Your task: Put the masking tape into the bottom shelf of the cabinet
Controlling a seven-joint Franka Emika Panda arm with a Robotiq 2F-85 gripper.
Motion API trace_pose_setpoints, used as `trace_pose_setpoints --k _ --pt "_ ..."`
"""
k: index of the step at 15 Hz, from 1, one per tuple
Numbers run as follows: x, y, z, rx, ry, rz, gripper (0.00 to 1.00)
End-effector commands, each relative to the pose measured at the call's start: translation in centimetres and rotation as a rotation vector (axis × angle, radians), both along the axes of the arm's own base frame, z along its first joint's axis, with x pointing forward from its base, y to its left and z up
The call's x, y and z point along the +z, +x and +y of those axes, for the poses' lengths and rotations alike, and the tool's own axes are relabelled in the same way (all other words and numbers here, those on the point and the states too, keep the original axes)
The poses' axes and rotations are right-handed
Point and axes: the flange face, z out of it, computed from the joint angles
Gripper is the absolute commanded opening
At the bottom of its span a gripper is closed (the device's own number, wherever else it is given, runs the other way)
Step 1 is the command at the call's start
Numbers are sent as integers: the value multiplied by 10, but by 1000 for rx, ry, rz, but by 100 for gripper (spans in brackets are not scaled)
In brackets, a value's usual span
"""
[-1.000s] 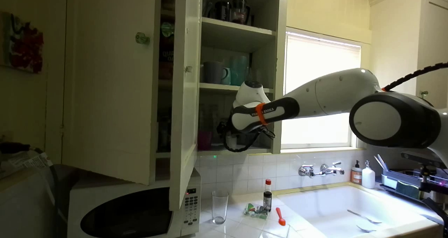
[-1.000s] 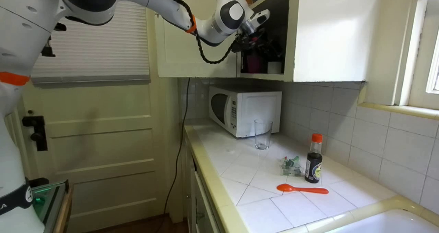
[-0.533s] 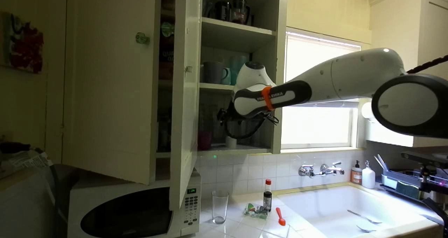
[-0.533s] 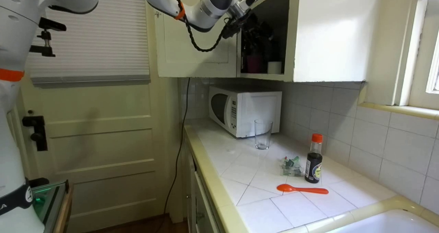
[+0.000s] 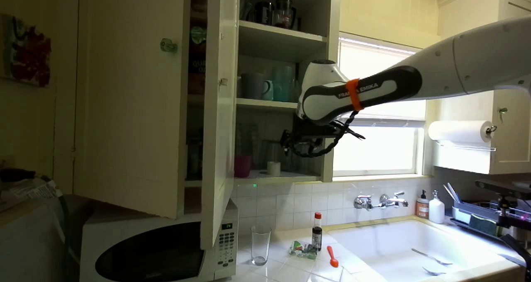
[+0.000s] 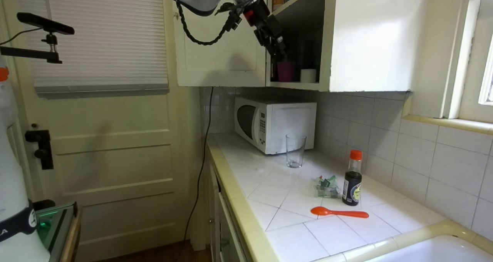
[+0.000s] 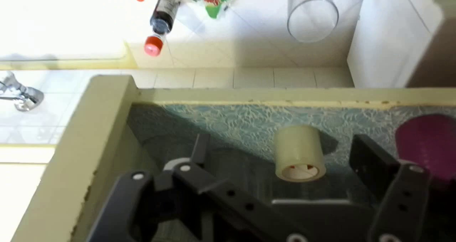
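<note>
The masking tape [image 7: 298, 151], a pale cream roll, stands upright on the bottom shelf [image 7: 221, 122], which has a blue-patterned liner. The roll shows in both exterior views [image 5: 273, 168] [image 6: 308, 76] near the front edge of the shelf [image 5: 300, 176]. The cream-white cabinet [image 5: 333, 79] has its door [image 5: 219, 108] open. My gripper [image 7: 285, 154] is open and empty. In the wrist view its fingers appear on either side of the roll without touching it. In both exterior views the gripper [image 5: 286, 143] [image 6: 280, 50] is above the roll, at the cabinet's opening.
A magenta cup [image 5: 242, 166] stands beside the roll on the same shelf, with clear glassware behind. Mugs [image 5: 252, 86] stand on the shelf above. Below are a microwave [image 6: 290, 125], a glass [image 6: 295, 151], a sauce bottle [image 6: 352, 181] and a red spoon [image 6: 339, 212].
My gripper has drawn back from inside the cabinet towards its opening and tilted further down. The arm has pulled back and up. The roll stays where it was and is less covered.
</note>
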Motion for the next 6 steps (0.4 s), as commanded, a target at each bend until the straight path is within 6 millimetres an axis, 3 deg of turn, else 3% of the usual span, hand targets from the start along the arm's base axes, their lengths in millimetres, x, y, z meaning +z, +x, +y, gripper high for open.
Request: trace_pose_setpoints --k 1,4,5,6 --pt "-6 -72 2 79 -60 97 100" --pt "-7 -109 -2 142 -112 115 100" --pt "0 -76 2 115 -77 97 100" --pt "1 -89 1 125 -86 100 100"
